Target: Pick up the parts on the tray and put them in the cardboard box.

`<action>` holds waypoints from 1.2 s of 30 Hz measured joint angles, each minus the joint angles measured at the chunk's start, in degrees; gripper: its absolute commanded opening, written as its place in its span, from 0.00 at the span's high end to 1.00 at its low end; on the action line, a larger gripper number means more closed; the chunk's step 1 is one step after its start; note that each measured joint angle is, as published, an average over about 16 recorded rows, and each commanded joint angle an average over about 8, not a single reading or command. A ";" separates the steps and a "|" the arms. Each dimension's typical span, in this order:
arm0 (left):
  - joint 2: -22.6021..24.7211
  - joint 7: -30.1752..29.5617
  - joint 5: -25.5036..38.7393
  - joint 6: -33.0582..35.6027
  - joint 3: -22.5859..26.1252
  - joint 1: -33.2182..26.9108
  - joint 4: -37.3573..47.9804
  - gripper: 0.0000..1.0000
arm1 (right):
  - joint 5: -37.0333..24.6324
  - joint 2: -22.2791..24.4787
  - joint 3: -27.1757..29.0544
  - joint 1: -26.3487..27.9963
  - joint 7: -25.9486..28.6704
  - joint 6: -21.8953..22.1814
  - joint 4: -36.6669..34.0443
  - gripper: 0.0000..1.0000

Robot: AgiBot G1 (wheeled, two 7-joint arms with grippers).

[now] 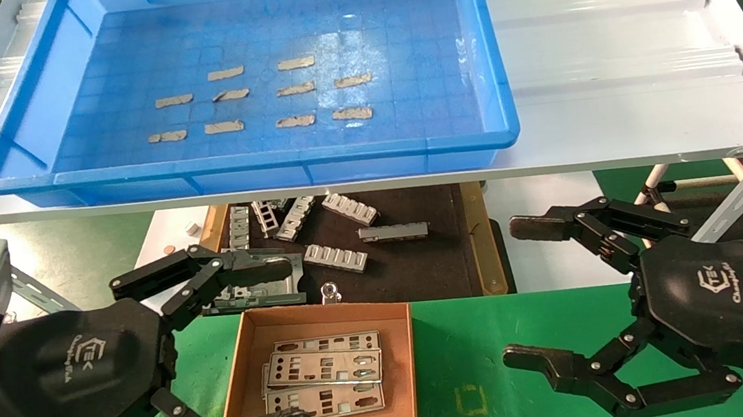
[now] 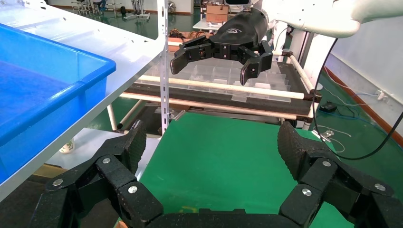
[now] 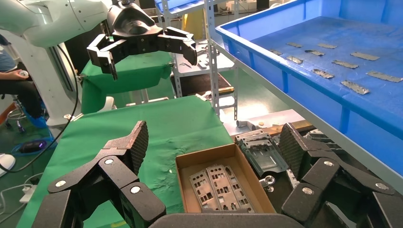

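In front of you the white shelf (image 1: pixel 606 73) takes most of the view, and on it stands the tray (image 1: pixel 24 121), the big blue bin; its gridded floor carries only the tan tape strips (image 1: pixel 295 89), and no plate is lying among them. Take the cardboard box (image 1: pixel 247 339) as your landmark: it sits on the green mat (image 1: pixel 495 333) below the front edge of the shelf, nearer to you than the tray. Just behind the box, under the shelf, you see the dark tray (image 1: pixel 419 265) with the ribbed grey brackets (image 1: pixel 335 257) scattered on it, and one larger flat metal piece (image 1: pixel 263 292) rests at the back left corner of the box. The left gripper (image 1: pixel 275 346) is on the left side of the box, its fingers spread wide, one fingertip above the back left corner and the other over the front left corner of the box; it pinches nothing. The right gripper (image 1: pixel 525 292) is well to the right of the box, above the green mat, also spread wide and empty. The parts (image 1: pixel 325 372) lie inside the box, flat silver plates stacked on each other with small offsets, near its middle. They are apart from both claws: just right of the left fingertips and well left of the right gripper. In the right wrist view you see the same plates (image 3: pixel 218 187) lying in the box (image 3: pixel 183 183), between and beyond the open fingers (image 3: pixel 130 142).
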 measured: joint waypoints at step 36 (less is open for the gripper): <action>0.00 0.00 0.00 0.00 0.00 0.00 0.00 0.00 | 0.00 0.00 0.00 0.00 0.00 0.00 0.00 0.00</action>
